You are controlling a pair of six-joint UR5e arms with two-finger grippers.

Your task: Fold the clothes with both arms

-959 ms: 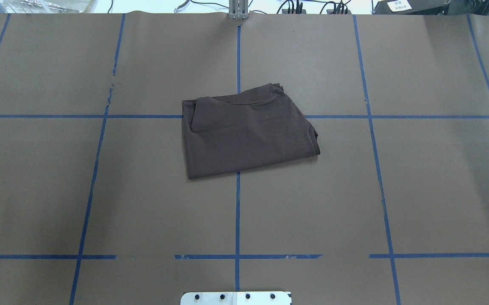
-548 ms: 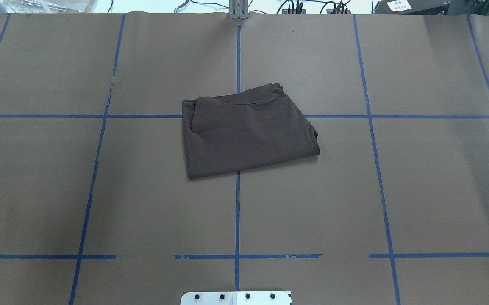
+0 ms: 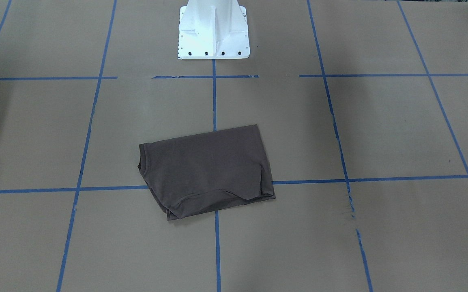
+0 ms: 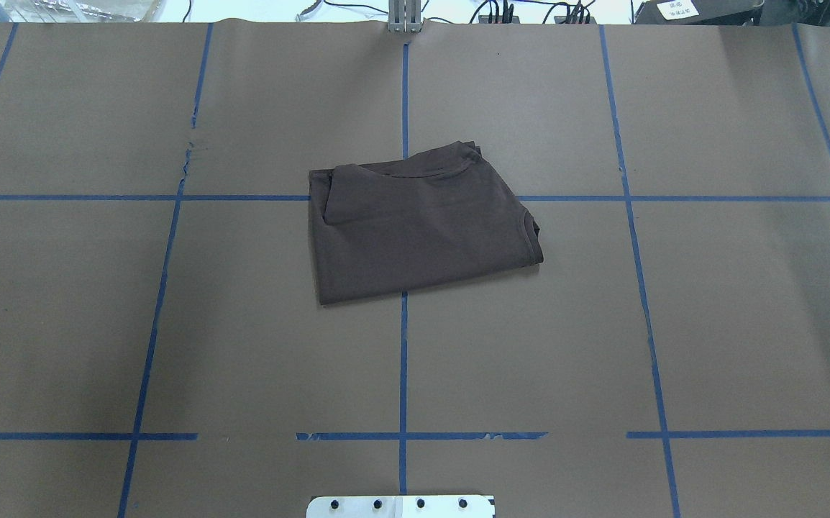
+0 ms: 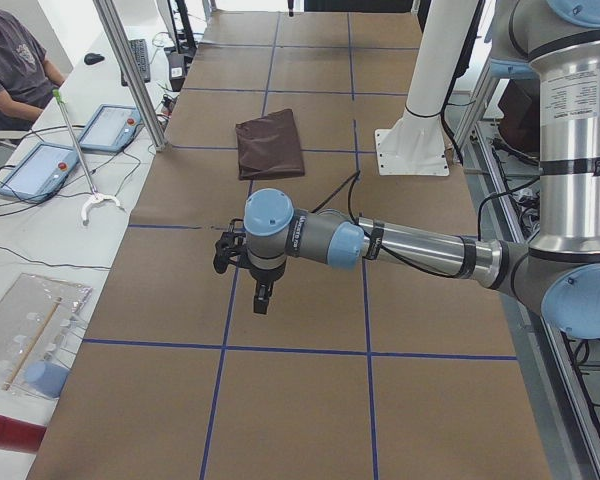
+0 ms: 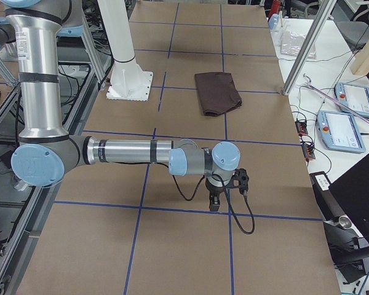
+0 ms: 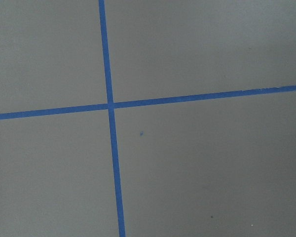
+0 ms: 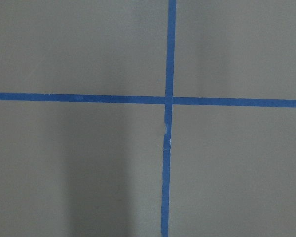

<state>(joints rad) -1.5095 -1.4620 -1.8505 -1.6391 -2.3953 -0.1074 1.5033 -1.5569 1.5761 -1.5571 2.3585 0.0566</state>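
The dark grey-brown T-shirt (image 4: pixel 418 223) lies folded into a compact, slightly skewed rectangle at the table's centre; it also shows in the front-facing view (image 3: pixel 205 170) and both side views (image 5: pixel 268 143) (image 6: pixel 216 92). No gripper touches it. My left gripper (image 5: pixel 263 295) hangs over bare table far from the shirt, seen only in the exterior left view; I cannot tell whether it is open or shut. My right gripper (image 6: pixel 213 200) hangs likewise at the other end, seen only in the exterior right view; I cannot tell its state. Both wrist views show only brown paper and blue tape.
The white base pedestal (image 3: pixel 213 28) stands at the robot's side of the table. Blue tape lines (image 4: pixel 403 360) grid the brown paper. Tablets (image 5: pixel 40 170) (image 6: pixel 357 98) and cables lie along the operators' edge, where a person (image 5: pixel 15 60) sits.
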